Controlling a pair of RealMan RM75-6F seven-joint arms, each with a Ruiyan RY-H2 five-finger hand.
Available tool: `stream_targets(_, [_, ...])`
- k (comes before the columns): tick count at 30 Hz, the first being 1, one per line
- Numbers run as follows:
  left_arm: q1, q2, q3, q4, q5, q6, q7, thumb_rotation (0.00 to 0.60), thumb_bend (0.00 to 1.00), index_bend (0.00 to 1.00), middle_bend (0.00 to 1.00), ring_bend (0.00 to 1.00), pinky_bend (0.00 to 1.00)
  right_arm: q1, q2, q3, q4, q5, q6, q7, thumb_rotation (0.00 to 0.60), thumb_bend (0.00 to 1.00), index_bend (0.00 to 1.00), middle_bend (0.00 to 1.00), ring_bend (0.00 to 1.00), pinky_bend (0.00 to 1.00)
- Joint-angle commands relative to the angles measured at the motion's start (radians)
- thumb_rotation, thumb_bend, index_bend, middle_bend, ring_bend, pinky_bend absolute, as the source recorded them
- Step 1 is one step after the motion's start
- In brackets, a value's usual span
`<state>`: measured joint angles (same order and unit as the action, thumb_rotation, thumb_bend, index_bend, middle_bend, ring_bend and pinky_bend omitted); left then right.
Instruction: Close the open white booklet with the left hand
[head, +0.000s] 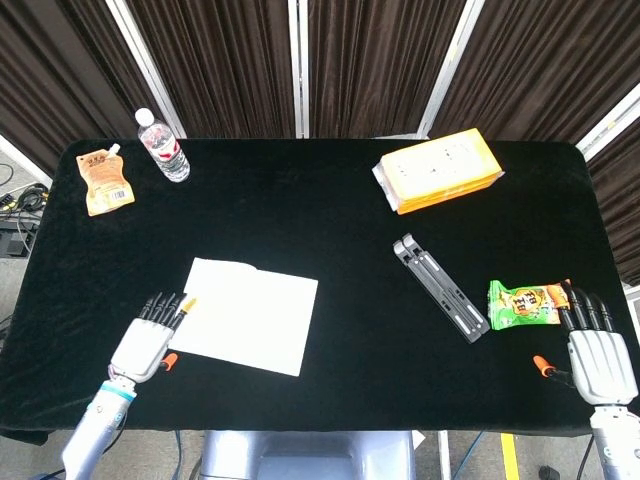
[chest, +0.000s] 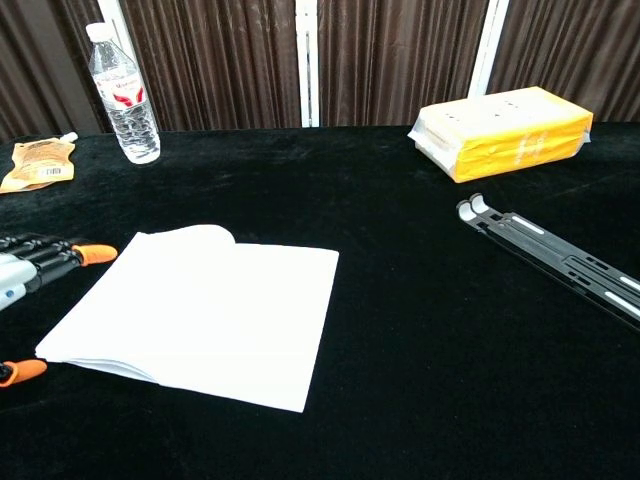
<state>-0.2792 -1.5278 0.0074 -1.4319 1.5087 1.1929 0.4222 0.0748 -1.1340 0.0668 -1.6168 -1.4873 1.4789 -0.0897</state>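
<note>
The white booklet (head: 245, 315) (chest: 205, 310) lies flat on the black table, left of centre, its top-left page corner slightly lifted. My left hand (head: 150, 340) (chest: 25, 275) hovers just left of the booklet's left edge, fingers stretched out and apart, holding nothing; its orange fingertips (head: 188, 303) almost reach the paper. My right hand (head: 598, 352) hovers open at the table's right front edge, holding nothing; the chest view does not show it.
A water bottle (head: 162, 146) and an orange pouch (head: 104, 182) stand at the back left. A yellow tissue pack (head: 440, 170) sits back right, a black folding stand (head: 441, 286) at centre right, a green snack packet (head: 524, 303) beside my right hand.
</note>
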Motion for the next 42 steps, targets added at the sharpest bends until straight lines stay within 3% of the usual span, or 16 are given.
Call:
stream_targets(1, [-0.006,-0.016,0.003,0.015,-0.006,-0.009,0.007,0.6,0.25,0.0,0.0,0.0,0.0,0.0,0.001,-0.001,-0.001,-0.001,-0.001,0.003,0.6,0.05,0.0,0.0,0.0,0.0])
stream_targets(21, [-0.04,-0.089,0.008,0.131,-0.014,-0.029,-0.006,0.6,0.31,0.0,0.0,0.0,0.0,-0.002,0.009,-0.006,-0.009,-0.017,0.005,0.033,0.6,0.05,0.0,0.0,0.0,0.0])
stream_targets(33, [-0.047,-0.109,0.013,0.162,0.016,0.013,0.009,0.6,0.56,0.0,0.0,0.0,0.0,-0.003,0.015,-0.005,-0.014,-0.018,0.007,0.048,0.6,0.05,0.0,0.0,0.0,0.0])
stream_targets(42, [-0.058,-0.105,0.004,0.14,0.083,0.093,0.02,0.6,0.56,0.0,0.0,0.0,0.0,-0.004,0.016,-0.005,-0.016,-0.02,0.008,0.049,0.6,0.05,0.0,0.0,0.0,0.0])
